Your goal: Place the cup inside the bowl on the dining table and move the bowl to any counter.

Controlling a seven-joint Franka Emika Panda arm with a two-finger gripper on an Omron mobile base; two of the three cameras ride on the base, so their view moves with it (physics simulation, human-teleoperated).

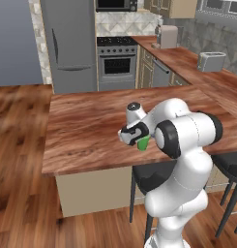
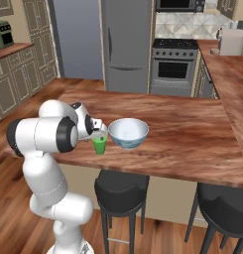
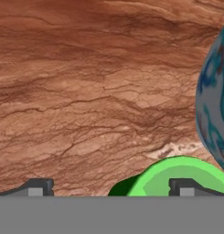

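We see the white arm folded low over the reddish-brown wood-grain dining table [image 2: 182, 129], its two-finger gripper [image 3: 111, 187] pointing down, jaws spread wide and empty. The small bright green cup [image 2: 99, 145] stands upright directly below the gripper, just beside the round white, blue-patterned bowl [image 2: 128, 132].

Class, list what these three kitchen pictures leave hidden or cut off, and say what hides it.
- Cup: partly behind the arm, left base view.
- Cup's lower part: cut by the bottom edge, hand view.
- Bowl: cut by the right edge, hand view.
- Hand: fingertips hidden behind the cup, right base view.
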